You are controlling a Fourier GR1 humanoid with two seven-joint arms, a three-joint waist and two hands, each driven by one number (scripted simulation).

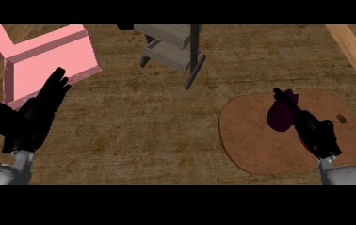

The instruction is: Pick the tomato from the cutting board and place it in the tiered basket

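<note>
right hand [314, 131]: lowest in view at right, forearm came in from the bottom edge, hand lay over the cutting board [250, 144], pointing up-left.
right fingers [284, 97]: stretched along the tomato's right side and top, touching or overlapping it; couldn't tell whether they curled round it.
tomato [279, 116]: dark maroon blob, sat on the upper middle of the board, just left of the right hand's fingers, partly covered by them.
cutting board: brown oval, flat on the wooden counter [160, 125], right side of view.
left hand [35, 118]: lower left, fingers straight and spread, holding nothing, tips near the pink box [52, 59].
tiered basket [170, 47]: grey shelves on a dark post, top centre, well apart from the tomato and both hands.
pink box: upper left, open side up.
</note>
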